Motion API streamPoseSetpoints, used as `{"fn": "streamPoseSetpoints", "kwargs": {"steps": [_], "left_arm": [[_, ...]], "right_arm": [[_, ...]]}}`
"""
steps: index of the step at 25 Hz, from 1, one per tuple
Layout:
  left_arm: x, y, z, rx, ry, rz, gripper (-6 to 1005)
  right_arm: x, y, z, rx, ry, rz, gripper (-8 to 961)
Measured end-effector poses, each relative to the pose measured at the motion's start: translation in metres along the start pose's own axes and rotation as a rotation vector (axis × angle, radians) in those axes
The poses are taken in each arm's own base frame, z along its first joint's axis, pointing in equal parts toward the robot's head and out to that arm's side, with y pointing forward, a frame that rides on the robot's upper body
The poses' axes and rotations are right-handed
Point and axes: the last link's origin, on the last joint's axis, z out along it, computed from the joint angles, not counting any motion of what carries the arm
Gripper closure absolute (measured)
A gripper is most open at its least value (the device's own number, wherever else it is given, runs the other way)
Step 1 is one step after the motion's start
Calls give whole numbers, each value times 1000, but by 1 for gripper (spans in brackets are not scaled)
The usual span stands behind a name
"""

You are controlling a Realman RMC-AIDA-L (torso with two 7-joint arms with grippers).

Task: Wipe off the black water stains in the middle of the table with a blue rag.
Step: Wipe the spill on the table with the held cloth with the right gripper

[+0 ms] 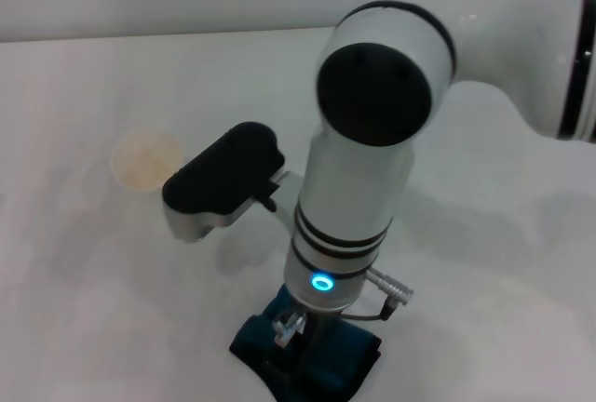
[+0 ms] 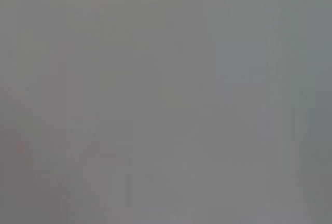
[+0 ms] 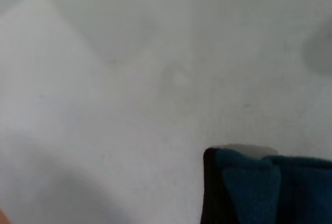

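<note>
The blue rag (image 1: 317, 351) lies bunched on the white table (image 1: 484, 272) at the near edge of the head view. My right arm reaches straight down onto it, and the right gripper (image 1: 298, 344) sits on the rag, mostly hidden under the wrist. In the right wrist view a corner of the rag (image 3: 270, 187) shows against bare table (image 3: 155, 79). The black water stains show in no view. The left gripper is out of view, and the left wrist view shows only plain grey.
A white paper cup (image 1: 144, 160) stands on the table to the left of the arm. The right arm's black and white wrist housing (image 1: 223, 183) juts out toward the cup. The table's far edge meets a pale wall.
</note>
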Motion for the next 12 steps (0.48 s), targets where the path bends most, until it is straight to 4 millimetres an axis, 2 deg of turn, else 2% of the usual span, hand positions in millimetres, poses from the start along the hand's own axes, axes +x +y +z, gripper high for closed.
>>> {"fn": "streamPoseSetpoints", "kwargs": {"steps": [5,12], "left_arm": [[0,0,0,2,-1,1,123],[0,-2,-1,4,-4,4,124]], "right_arm": [[-7,-1,-4,18,-14,-8,843],[-4,-30,-18,139,11,44,841]]}}
